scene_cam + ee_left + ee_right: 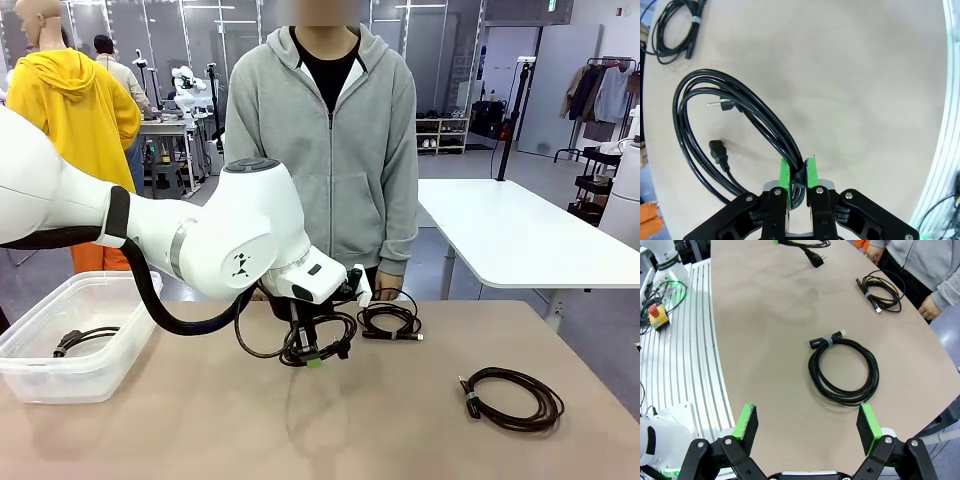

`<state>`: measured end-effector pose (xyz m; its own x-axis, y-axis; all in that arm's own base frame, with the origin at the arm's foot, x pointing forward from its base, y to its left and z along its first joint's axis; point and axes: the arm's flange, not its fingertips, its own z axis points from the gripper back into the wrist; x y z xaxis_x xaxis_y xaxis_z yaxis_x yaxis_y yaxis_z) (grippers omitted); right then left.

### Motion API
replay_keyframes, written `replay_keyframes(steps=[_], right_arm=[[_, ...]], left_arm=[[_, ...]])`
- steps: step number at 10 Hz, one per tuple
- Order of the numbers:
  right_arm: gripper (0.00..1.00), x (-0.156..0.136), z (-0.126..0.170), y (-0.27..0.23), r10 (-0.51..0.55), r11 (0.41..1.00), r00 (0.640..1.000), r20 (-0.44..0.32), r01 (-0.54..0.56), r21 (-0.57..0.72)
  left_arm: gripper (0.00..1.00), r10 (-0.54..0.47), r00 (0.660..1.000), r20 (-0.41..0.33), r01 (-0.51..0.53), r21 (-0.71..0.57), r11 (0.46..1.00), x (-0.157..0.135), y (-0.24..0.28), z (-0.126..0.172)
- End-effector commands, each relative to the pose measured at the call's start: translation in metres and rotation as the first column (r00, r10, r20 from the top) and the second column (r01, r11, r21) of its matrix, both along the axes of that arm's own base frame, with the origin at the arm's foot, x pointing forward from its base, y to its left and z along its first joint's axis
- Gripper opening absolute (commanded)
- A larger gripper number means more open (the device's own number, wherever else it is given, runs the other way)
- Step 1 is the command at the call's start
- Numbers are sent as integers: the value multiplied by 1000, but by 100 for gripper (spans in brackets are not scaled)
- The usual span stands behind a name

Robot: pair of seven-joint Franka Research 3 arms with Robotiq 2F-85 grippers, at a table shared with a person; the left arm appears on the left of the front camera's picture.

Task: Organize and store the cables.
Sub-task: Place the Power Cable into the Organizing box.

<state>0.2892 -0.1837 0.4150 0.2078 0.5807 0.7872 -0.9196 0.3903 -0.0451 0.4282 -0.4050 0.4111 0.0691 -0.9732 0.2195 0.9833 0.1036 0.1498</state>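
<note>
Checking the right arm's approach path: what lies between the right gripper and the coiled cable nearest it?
Bare tabletop; the right wrist view shows nothing between the open right gripper and that coiled cable.

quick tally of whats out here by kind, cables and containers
power cord gripped by the left gripper: 1
coiled cables lying on the table: 2
clear plastic bin: 1
cable inside it: 1
total: 5

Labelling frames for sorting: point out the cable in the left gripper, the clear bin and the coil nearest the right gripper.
Gripped cable (762, 122): left wrist view, strand bundle.
Clear bin (50, 378): front view, front wall.
Nearest coil (845, 397): right wrist view, near arc.
</note>
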Motion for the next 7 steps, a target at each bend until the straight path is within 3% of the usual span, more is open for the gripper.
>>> replay_keyframes(steps=[1, 5, 6, 7], right_arm=[[100, -1, 0, -1, 8, 1000, 1000, 23, -8, 12], [100, -1, 0, -1, 8, 1000, 1000, 23, -8, 12], [100, -1, 0, -1, 8, 1000, 1000, 23, -8, 12], [100, -1, 0, -1, 8, 1000, 1000, 23, -8, 12]], left_arm=[[9, 23, 1000, -8, -23, -6, 1000, 3, -2, -12], [9, 23, 1000, -8, -23, -6, 1000, 3, -2, -12], [15, 13, 999, -30, -12, 7, 1000, 3, -1, -17], [15, -46, 999, -2, 46, -25, 999, 8, 8, -2]])
